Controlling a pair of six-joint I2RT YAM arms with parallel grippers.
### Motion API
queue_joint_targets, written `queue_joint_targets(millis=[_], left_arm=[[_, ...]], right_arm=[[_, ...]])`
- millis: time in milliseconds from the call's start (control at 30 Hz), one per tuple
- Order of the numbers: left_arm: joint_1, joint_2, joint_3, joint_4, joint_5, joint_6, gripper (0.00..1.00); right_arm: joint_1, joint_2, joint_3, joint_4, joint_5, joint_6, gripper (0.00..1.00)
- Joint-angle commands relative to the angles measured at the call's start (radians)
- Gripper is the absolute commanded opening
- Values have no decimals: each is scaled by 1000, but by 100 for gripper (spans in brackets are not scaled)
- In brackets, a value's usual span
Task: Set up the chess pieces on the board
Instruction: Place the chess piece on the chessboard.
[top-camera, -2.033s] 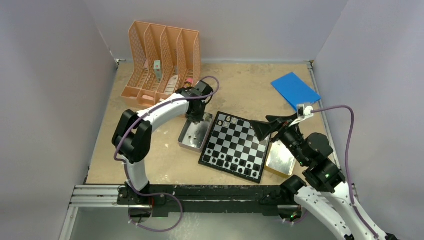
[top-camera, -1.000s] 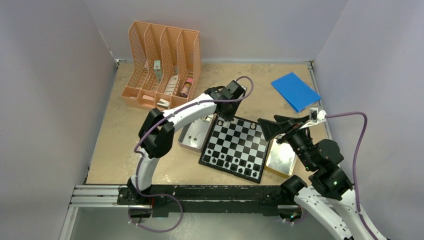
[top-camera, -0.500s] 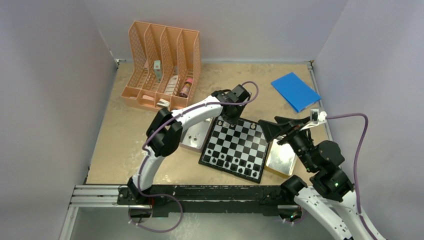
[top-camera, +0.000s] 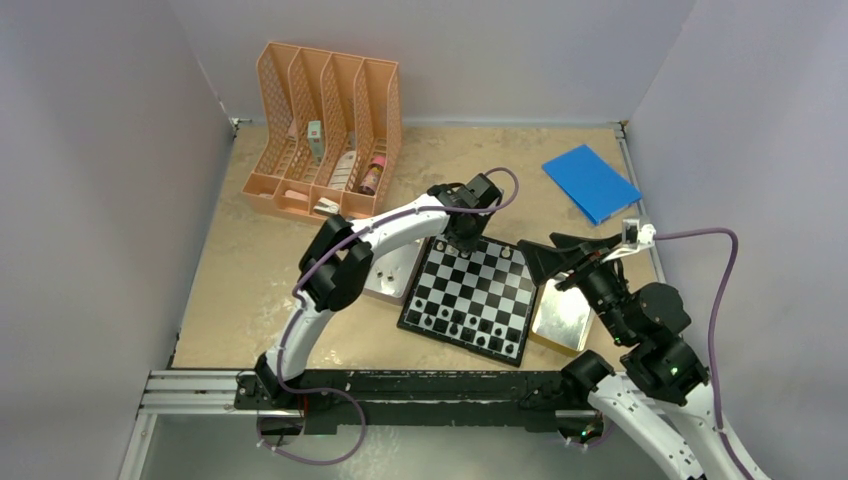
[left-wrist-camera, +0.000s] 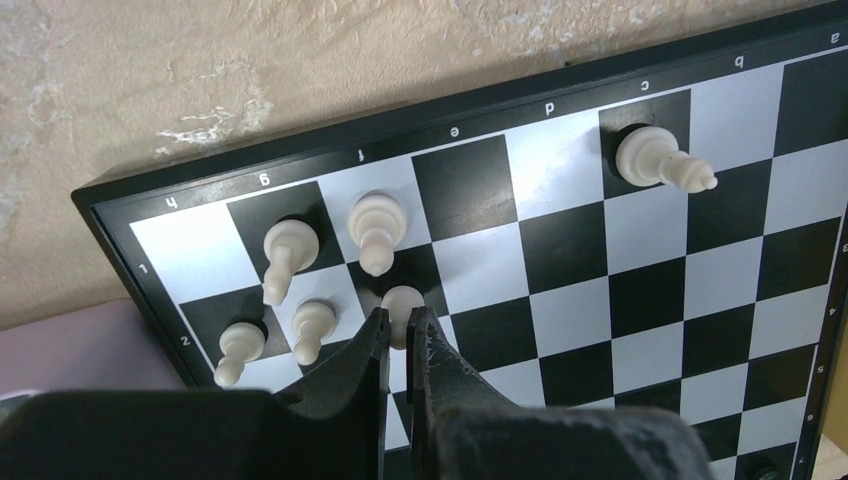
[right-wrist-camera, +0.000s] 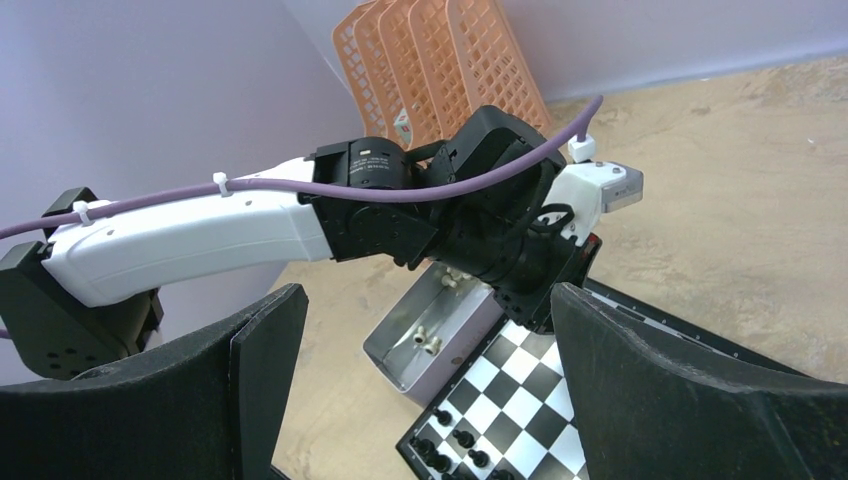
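The board (top-camera: 470, 295) lies between two tins. My left gripper (top-camera: 462, 238) hovers low over its far left corner, shut on a white pawn (left-wrist-camera: 403, 303) that sits between the fingertips (left-wrist-camera: 377, 330) over the second row. In the left wrist view, white chess pieces stand nearby: two tall ones (left-wrist-camera: 285, 250) (left-wrist-camera: 377, 225) in the back row, two pawns (left-wrist-camera: 240, 345) (left-wrist-camera: 312, 325) beside my gripper (left-wrist-camera: 400, 325), and one piece (left-wrist-camera: 655, 160) standing upright further right. Black pieces (top-camera: 455, 325) line the near edge. My right gripper (top-camera: 560, 255) is open and empty above the board's right edge.
A metal tin (right-wrist-camera: 430, 340) with a few white pieces lies left of the board, and another tin (top-camera: 562, 318) lies to its right. An orange file rack (top-camera: 330, 130) stands at the back left. A blue sheet (top-camera: 590, 182) lies at the back right.
My left gripper has travelled from over the left tin to the board's far left corner, carrying the white pawn, and has settled lower. The right arm drew back slightly to the right.
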Motion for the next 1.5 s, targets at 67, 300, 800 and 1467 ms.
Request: queue_joint_targets(millis=[67, 300, 800, 1467], left_arm=[[-3, 9, 33, 21, -11, -4, 5], [-3, 5, 35, 12, -21, 6, 7], [-3, -41, 42, 24, 16, 38, 21], [-2, -141, 7, 51, 29, 41, 37]], right_arm=[[5, -6, 39, 31, 8, -8, 94], [5, 0, 34, 40, 9, -11, 94], [5, 12, 28, 58, 11, -25, 94], [5, 23, 28, 67, 6, -45, 94]])
